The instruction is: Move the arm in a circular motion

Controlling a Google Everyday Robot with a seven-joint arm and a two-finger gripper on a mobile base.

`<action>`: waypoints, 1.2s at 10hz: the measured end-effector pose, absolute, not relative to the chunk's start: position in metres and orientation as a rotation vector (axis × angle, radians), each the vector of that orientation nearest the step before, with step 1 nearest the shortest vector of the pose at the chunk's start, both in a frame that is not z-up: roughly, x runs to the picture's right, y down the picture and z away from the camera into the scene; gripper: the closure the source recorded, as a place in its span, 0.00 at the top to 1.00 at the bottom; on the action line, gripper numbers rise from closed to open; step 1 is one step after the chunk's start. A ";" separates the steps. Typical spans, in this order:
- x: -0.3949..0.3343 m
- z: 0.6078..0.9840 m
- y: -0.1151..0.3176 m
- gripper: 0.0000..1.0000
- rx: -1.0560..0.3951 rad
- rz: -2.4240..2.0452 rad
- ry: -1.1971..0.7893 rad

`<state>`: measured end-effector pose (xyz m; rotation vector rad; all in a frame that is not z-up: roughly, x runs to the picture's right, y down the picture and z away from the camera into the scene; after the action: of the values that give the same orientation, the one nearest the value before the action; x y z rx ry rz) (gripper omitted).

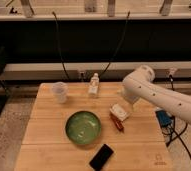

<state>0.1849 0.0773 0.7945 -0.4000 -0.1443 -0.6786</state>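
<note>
The arm (161, 95) reaches in over the right edge of the wooden table (44, 130), its gripper (120, 112) raised over the back right part, fingers too unclear to call, and the arm is holding still now, the circling needing a sweep clear of the green bowl (83, 127) and bottle (93, 85).

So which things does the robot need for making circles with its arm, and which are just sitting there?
For the job:
- big glossy white robot arm
- its white gripper, raised over the wooden table

Just sitting there:
- green round bowl
- clear plastic cup
- small white bottle
- black flat phone
</note>
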 end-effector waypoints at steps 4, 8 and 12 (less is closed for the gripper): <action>0.179 0.797 0.077 0.80 -0.394 -0.714 -0.149; 0.172 0.799 0.078 0.80 -0.393 -0.762 -0.154; 0.169 0.801 0.075 0.80 -0.390 -0.818 -0.158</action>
<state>0.1693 0.0755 0.8008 -0.3900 -0.1578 -0.8177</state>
